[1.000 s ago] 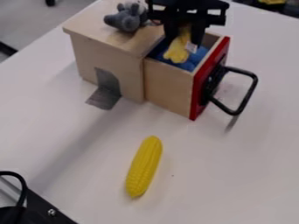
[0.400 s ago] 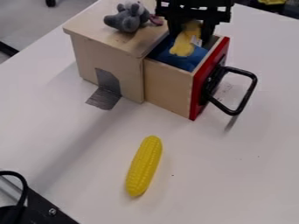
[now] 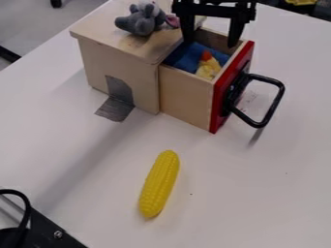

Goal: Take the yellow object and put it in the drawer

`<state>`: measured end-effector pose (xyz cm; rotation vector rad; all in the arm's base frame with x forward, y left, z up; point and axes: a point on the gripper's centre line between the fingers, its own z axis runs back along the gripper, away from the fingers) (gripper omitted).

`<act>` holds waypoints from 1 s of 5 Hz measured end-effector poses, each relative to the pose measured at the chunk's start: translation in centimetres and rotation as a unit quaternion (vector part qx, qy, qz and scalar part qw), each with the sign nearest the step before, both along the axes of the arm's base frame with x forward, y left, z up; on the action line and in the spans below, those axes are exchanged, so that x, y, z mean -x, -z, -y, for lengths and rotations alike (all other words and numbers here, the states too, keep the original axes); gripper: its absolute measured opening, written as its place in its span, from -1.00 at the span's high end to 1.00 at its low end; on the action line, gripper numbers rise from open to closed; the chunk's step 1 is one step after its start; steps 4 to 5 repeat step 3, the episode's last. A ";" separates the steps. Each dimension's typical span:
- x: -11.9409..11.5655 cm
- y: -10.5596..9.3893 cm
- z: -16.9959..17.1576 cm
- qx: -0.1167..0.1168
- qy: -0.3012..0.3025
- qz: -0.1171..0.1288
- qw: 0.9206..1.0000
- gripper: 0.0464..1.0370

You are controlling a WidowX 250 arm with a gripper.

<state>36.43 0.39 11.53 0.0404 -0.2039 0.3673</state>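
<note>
My gripper (image 3: 210,36) hangs over the back of the pulled-out drawer (image 3: 186,97), its two fingers spread wide with nothing between them. Inside the drawer, a small yellow plush object (image 3: 207,71) with a red-orange part lies on blue cloth (image 3: 186,57), close to the red front panel. A yellow corn cob (image 3: 159,184) lies on the white table, in front of the drawer box.
The wooden box (image 3: 119,58) carries a grey plush mouse (image 3: 140,20) on top. A black handle (image 3: 263,100) juts right from the drawer front. Black equipment with a cable (image 3: 26,208) occupies the lower left corner of the white table (image 3: 246,193).
The gripper has opened and let go of the yellow plush, which has dropped from between its fingers into the drawer. The corn cob and box have kept their places.
</note>
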 end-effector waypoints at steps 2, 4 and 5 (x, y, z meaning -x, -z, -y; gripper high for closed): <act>0.8 -4.1 2.1 0.012 0.023 0.020 0.999 -0.92; 1.2 -4.0 2.7 0.028 0.055 0.008 0.998 -0.92; 1.2 -4.0 2.7 0.028 0.055 0.008 0.998 -0.92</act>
